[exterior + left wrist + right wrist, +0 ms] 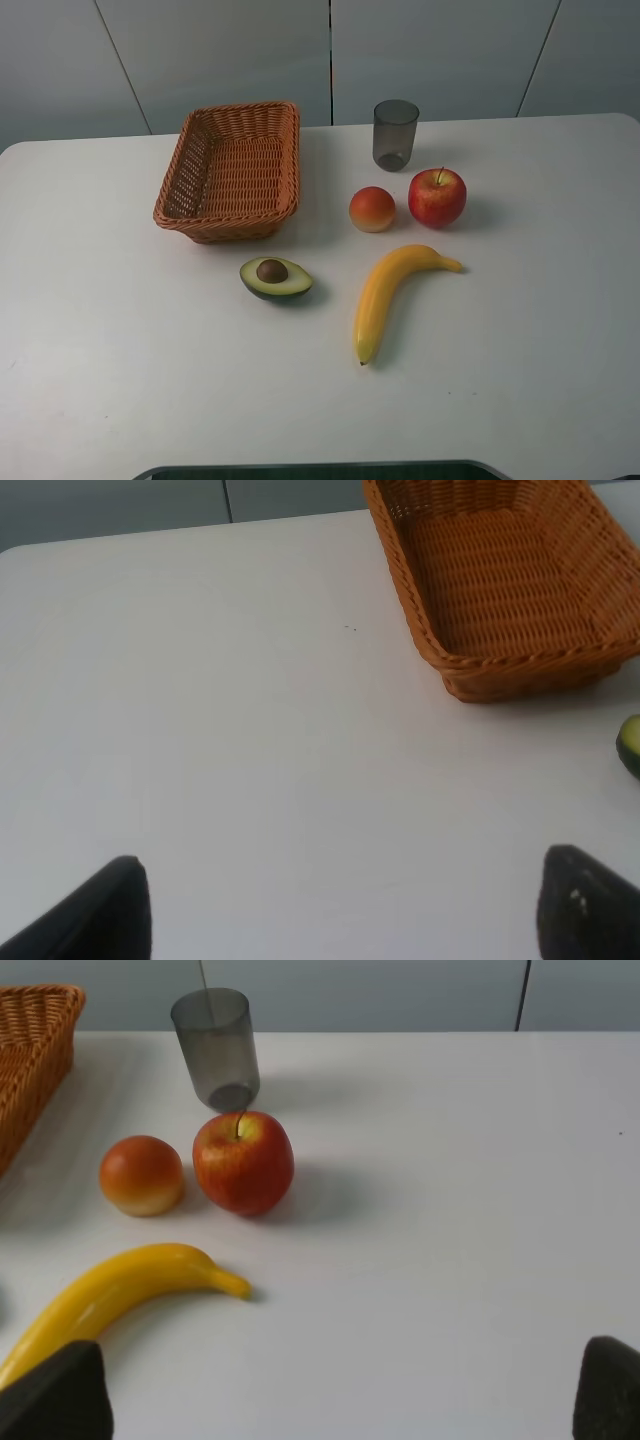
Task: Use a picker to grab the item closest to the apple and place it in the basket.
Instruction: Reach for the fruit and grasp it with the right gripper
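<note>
A red apple [437, 197] [243, 1162] rests on the white table, right of centre. Just to its left, a small gap away, lies a round orange-red fruit [372, 209] [141, 1174]. A little behind the apple stands a grey cup [395, 134] [214, 1048]. The woven basket [225, 228] [520, 665] sits at the back left with nothing in it. My left gripper [345, 920] is open over bare table, near the basket's front left. My right gripper [330, 1400] is open, in front of the apple and some way back from it. Neither gripper shows in the high view.
A yellow banana [395, 295] [110, 1295] lies in front of the apple and the orange-red fruit. An avocado half [275, 278] [630, 745] lies in front of the basket. A dark part of the robot [320, 470] edges the table's near side.
</note>
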Available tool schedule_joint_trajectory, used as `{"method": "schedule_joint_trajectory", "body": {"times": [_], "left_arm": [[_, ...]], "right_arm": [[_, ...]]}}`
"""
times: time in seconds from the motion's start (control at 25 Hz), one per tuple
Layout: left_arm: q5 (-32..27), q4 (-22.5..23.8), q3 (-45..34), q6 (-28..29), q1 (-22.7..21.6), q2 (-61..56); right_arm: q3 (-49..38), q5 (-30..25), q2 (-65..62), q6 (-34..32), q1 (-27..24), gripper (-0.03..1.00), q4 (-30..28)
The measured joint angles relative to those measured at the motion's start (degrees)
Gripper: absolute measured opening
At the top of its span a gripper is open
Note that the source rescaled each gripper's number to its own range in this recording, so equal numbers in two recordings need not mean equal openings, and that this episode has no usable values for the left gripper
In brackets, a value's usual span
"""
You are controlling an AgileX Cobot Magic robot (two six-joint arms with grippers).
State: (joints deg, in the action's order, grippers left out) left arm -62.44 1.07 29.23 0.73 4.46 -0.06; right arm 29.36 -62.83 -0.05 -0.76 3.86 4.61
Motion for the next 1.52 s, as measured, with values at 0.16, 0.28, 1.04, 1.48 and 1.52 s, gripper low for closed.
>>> {"method": "schedule_joint_trajectory", "body": {"times": [0.16, 0.28, 1.04, 1.48, 1.52], "left_arm": [[0.0, 0.0, 0.0, 0.0, 0.0, 0.0], [0.0, 0.0, 0.0, 0.0, 0.0, 0.0], [0.0, 0.0, 0.0, 0.0, 0.0, 0.0], [0.0, 0.0, 0.0, 0.0, 0.0, 0.0], [0.0, 0.0, 0.0, 0.0, 0.0, 0.0]], "right_arm": [[0.2, 0.7, 4.2, -0.9, 0.0, 1.0, 0.4], [2.1, 2.2, 13.1, 2.3, 0.0, 1.0, 0.5], [30.0, 10.5, 81.7, 35.8, 15.6, 1.0, 7.9], [51.7, 7.8, 109.5, 53.0, 23.2, 1.0, 11.1], [52.6, 7.8, 111.1, 53.4, 23.5, 1.0, 10.3]]}}
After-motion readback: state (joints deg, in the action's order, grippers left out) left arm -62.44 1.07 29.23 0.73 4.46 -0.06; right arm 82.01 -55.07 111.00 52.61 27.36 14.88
